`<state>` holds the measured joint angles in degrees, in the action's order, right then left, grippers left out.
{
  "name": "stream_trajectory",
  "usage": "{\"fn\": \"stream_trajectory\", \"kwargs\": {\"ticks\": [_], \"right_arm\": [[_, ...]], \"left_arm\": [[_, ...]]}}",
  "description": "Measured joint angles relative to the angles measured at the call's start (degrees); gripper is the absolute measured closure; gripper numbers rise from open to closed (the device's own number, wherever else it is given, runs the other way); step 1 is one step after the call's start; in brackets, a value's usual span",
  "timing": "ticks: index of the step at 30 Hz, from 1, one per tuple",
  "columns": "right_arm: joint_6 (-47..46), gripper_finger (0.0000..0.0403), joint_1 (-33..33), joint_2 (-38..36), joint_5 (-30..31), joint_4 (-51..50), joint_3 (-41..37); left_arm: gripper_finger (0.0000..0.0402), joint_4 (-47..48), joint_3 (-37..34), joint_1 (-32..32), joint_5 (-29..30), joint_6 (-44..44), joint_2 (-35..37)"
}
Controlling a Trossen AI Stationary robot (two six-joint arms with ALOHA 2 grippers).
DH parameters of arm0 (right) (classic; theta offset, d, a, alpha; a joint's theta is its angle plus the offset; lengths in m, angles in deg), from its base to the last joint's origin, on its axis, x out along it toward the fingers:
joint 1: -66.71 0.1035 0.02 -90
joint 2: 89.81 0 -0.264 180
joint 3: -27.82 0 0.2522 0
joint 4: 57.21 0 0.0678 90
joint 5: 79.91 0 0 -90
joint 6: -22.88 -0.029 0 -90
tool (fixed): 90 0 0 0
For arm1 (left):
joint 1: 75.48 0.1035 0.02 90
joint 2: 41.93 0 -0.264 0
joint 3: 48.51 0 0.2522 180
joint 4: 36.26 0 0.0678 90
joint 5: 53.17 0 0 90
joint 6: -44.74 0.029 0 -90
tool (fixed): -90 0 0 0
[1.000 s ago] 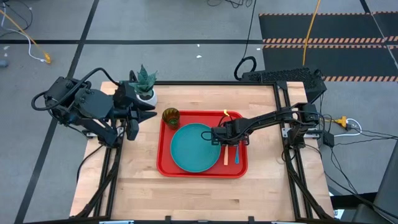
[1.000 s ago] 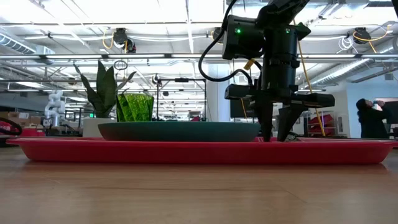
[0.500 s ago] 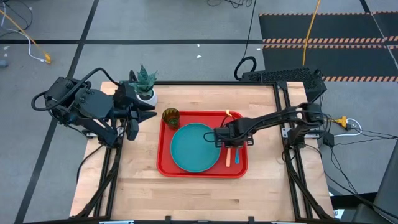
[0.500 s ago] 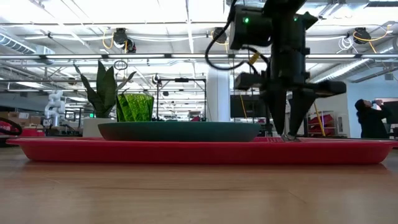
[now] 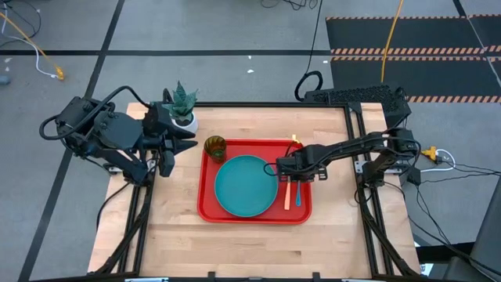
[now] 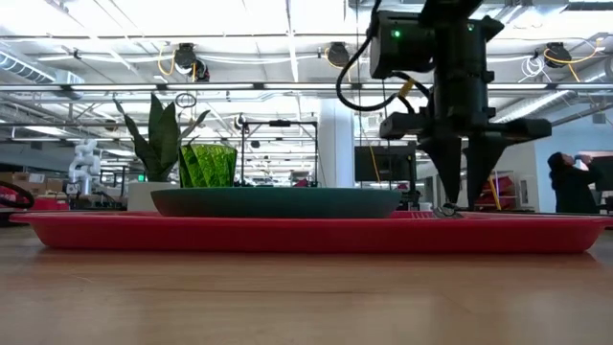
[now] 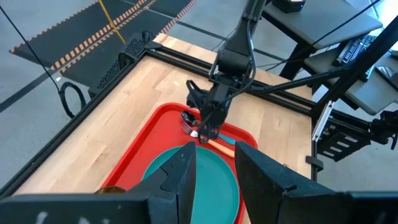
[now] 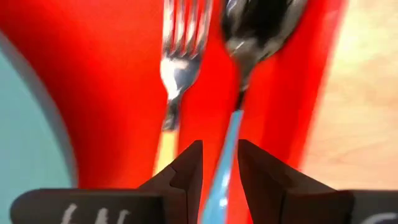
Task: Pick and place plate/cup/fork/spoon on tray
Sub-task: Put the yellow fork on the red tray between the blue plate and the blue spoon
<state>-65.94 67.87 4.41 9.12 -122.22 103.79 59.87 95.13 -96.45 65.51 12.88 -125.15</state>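
The red tray (image 5: pixel 205 180) lies mid-table. The teal plate (image 5: pixel 246 186) rests flat on it, and the green cup (image 5: pixel 215 147) stands at its far left corner. Fork (image 8: pixel 177 68) and spoon (image 8: pixel 255 25) lie side by side along the tray's right strip. The fork's orange handle (image 5: pixel 287 194) and the spoon's blue handle (image 5: pixel 297 197) point toward the near edge. My right gripper (image 5: pixel 291 166) points down just above the upper part of the spoon's blue handle, open with a narrow gap (image 8: pixel 219 155), holding nothing. My left gripper (image 5: pixel 190 139) hangs raised at the table's far left, open.
A white pot with a green plant (image 5: pixel 184 110) stands at the table's far left corner, beside my left gripper. Bare wood (image 5: pixel 235 251) lies between the tray and the near edge, and a narrow strip (image 5: pixel 333 188) runs to the tray's right.
My right gripper has risen a little off the tray and gone toward the table's right edge, its fingers still pointing down with the same gap. The fork has shifted slightly right, toward the spoon; spoon, plate and cup have stayed where they were.
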Motion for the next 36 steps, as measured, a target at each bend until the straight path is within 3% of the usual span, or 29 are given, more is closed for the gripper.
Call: {"fn": "stream_trajectory", "kwargs": {"ticks": [14, 36], "right_arm": [[-1.2, 0.0309, -0.1, 0.0, 1.1, 11.2, -3.5], [-2.4, 0.0309, -0.3, 1.6, 0.9, 13.5, -3.6]], "left_arm": [[0.0289, 0.0, 0.0, 0.0, 0.0, -1.3, 0.0], [0.0289, 0.0, 0.0, 0.0, 0.0, -2.8, 0.0]]}}
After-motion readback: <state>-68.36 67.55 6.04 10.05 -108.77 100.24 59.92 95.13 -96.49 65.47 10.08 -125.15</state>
